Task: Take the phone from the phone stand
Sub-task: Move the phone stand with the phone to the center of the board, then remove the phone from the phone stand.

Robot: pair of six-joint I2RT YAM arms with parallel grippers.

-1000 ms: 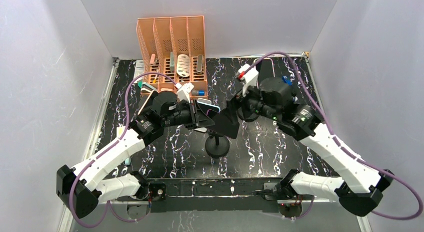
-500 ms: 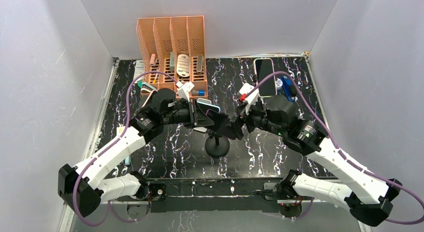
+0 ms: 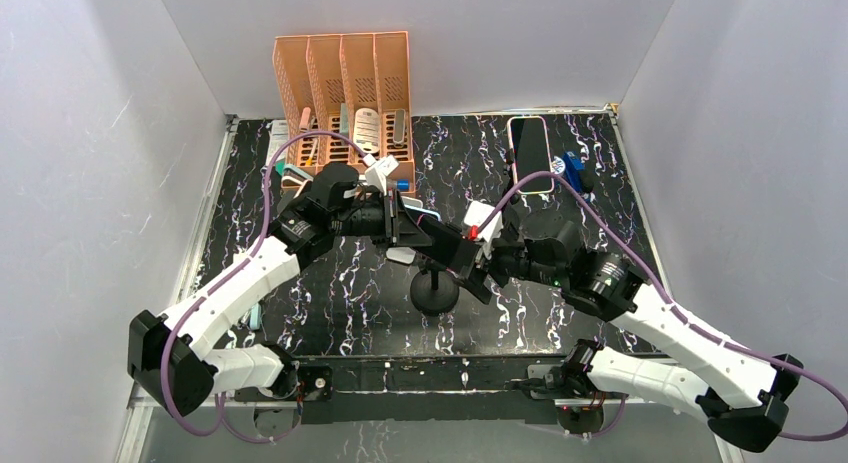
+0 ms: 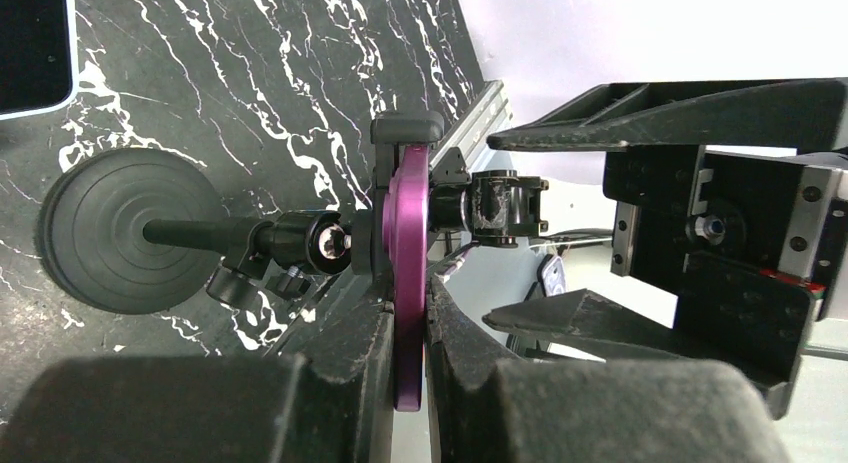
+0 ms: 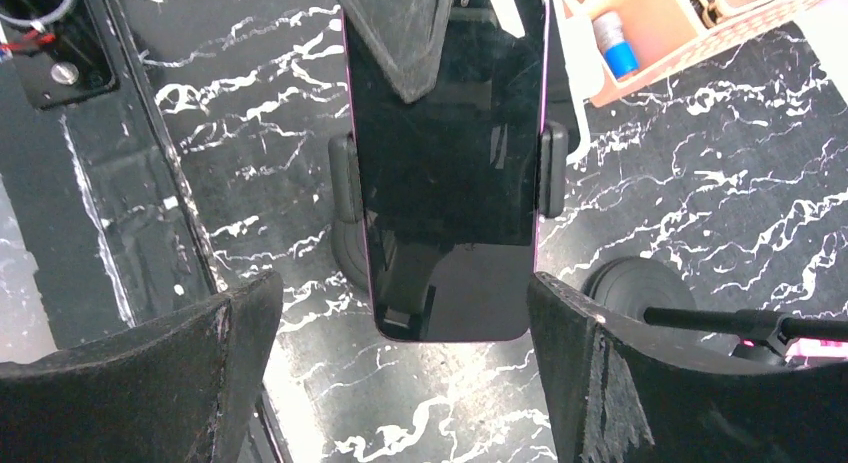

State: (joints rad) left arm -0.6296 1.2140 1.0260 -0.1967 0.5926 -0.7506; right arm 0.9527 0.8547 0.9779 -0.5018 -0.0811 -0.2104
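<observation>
I log: black white-veined marble desk (image 3: 450, 153), grey walls (image 3: 100, 183); left gripper (image 4: 406, 313) clamps purple-edged black phone (image 5: 445, 163), right gripper (image 5: 400, 295) wide.

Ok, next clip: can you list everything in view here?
phone stand: two, black, round base, table centre and right.
phone: one, dark screen, purple edge, clamped in the centre phone stand.
second phone: one, pale-edged, held up in the other phone stand, far right.
organiser: one, orange, four slots holding small items, far left.
blue object: one, beside the second phone; cannot tell what it is.
table: one, black with white veins.
left hand: shut on the phone's edge.
right hand: open, a finger either side of the phone, not touching it.
</observation>
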